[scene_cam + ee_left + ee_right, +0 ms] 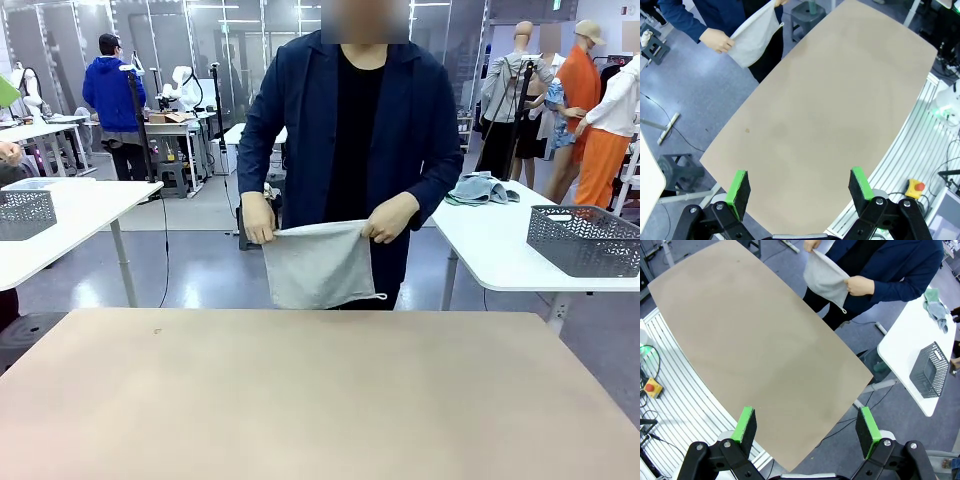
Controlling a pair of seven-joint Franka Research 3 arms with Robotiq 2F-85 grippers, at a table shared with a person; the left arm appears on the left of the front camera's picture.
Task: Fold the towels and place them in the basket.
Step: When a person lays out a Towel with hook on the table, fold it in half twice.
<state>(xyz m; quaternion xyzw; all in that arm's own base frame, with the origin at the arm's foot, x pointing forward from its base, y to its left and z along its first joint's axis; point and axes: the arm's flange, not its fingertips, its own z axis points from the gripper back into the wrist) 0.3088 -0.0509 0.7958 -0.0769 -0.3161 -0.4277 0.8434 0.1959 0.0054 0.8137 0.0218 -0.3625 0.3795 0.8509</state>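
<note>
Front view: person's hands (258,218) pinch towel (320,265) by top corners so it hangs flat, probably for laying on table (300,400) | left gripper (799,180), right gripper (806,420): jaws wide, empty

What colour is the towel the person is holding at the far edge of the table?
The towel is plain light grey; it shows best in the front view.

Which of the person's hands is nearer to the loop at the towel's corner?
The person's left hand: it holds the top corner of the towel directly above the loop. The right hand holds the opposite top corner, diagonally across.
</note>
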